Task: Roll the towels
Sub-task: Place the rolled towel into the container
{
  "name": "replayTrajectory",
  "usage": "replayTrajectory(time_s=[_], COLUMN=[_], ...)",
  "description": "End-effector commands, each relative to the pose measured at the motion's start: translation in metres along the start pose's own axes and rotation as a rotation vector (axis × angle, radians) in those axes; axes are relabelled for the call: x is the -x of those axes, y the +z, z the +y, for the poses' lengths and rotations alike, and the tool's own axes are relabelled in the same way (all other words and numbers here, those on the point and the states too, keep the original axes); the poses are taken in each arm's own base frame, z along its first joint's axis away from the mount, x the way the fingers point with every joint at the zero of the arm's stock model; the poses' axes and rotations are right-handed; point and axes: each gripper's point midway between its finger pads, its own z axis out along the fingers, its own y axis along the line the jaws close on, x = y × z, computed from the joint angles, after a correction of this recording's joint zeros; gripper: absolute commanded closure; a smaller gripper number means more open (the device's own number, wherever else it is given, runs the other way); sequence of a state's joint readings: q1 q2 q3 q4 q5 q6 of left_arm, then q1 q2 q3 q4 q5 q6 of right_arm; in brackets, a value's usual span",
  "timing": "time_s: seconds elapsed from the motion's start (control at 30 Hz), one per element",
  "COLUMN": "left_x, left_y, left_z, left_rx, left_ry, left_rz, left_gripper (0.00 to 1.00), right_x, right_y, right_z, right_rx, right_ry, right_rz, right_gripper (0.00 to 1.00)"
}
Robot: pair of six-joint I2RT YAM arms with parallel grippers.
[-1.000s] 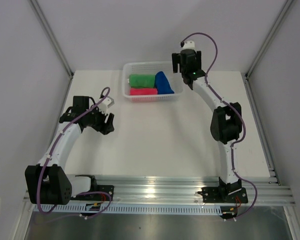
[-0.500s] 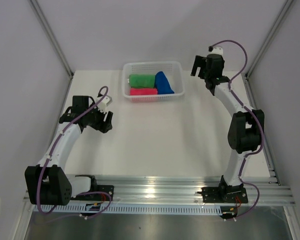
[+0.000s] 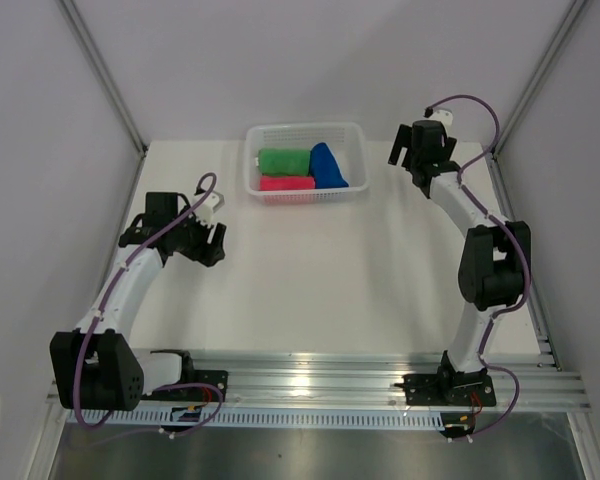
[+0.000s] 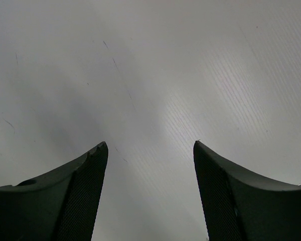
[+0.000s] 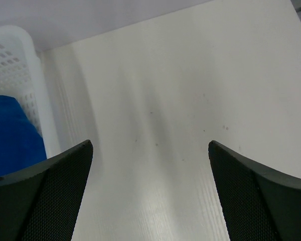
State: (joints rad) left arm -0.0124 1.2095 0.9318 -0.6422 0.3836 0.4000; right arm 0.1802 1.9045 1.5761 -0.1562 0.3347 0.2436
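Note:
Three rolled towels lie in a white mesh basket [image 3: 305,129] at the back of the table: green [image 3: 283,160], pink [image 3: 286,183] and blue [image 3: 328,165]. My right gripper [image 3: 406,154] hovers open to the right of the basket, with nothing between its fingers. In the right wrist view the gripper [image 5: 150,145] frames bare table, with the blue towel [image 5: 12,133] and the basket wall [image 5: 17,55] at the left edge. My left gripper [image 3: 212,247] stands open over the left side of the table, well apart from the basket. The left wrist view shows that gripper [image 4: 150,145] over bare table only.
White walls with metal corner posts [image 3: 102,75] enclose the table on three sides. An aluminium rail [image 3: 310,385] carrying both arm bases runs along the near edge. The right arm's elbow [image 3: 492,262] stands near the right wall.
My right arm has swung to the right, from the basket's right end to the back right of the table. The left arm has hardly moved. The towels lie as before.

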Motion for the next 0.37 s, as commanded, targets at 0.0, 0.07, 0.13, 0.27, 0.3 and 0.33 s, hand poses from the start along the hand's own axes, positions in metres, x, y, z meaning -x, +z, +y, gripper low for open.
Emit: replayTrajectory(time_s=[0.0,0.07,0.13,0.27,0.3,0.33], left_x=[0.006,0.005,0.005,0.003,0.003,0.003], left_y=[-0.006,-0.005,-0.005,-0.004,-0.004,-0.004], left_z=[0.004,0.003,0.003,0.003,0.003,0.003], left_rx=[0.028,0.024,0.024,0.024,0.023,0.023], left_ry=[-0.006,-0.01,-0.006,-0.008,-0.008,-0.008], left_rz=[-0.037,-0.034,-0.034,-0.03,-0.032,-0.032], left_gripper=[0.28,0.28,0.28,0.28,0.28,0.28], right_x=[0.03,0.024,0.023,0.009,0.008,0.007], right_y=[-0.021,-0.024,-0.027,-0.025,-0.025,-0.024], right_z=[-0.009,-0.012,-0.015,-0.015,-0.015,-0.016], right_rx=[-0.011,-0.008,-0.006,-0.004,-0.004,-0.005], right_ry=[0.037,0.025,0.026,0.036,0.041,0.04], right_rz=[-0.071,-0.065,-0.074,-0.048,-0.046,-0.047], right_gripper=[0.01,0.0,0.01,0.01,0.01,0.01])
